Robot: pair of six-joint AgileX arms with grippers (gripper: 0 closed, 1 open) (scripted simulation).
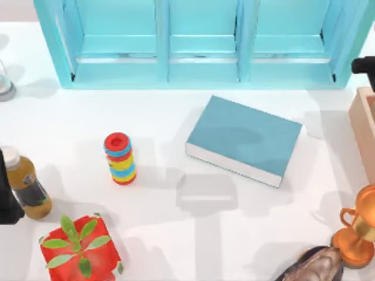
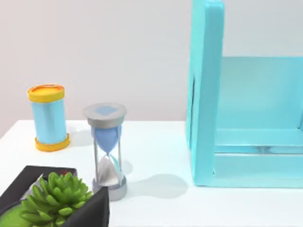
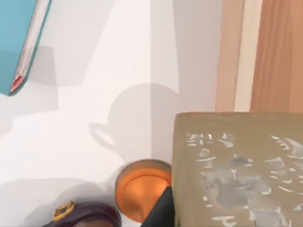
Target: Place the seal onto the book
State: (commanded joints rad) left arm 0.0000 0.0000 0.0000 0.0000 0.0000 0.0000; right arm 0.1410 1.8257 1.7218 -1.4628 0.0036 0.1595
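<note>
The teal-blue book (image 1: 245, 138) lies flat at the table's middle right, slightly turned, with its pale page edges facing front. One of its corners (image 3: 21, 42) also shows in the right wrist view. The seal (image 3: 236, 156), a tan stone-like block with pale marks on one face, hangs close under the right wrist camera. My right gripper (image 3: 227, 213) is shut on it, with one dark finger (image 3: 163, 208) at its side. It hangs above the table's right front area, right of the book. My left arm (image 1: 7, 199) stays parked at the left edge.
A turquoise shelf unit (image 1: 205, 41) spans the back. A striped ring stack (image 1: 120, 158), a bottle (image 1: 26, 184) and a red plant pot (image 1: 79, 249) stand left. A copper trophy (image 1: 358, 231), a dark glossy oval thing (image 1: 316, 266) and a wooden box (image 1: 363, 129) sit right.
</note>
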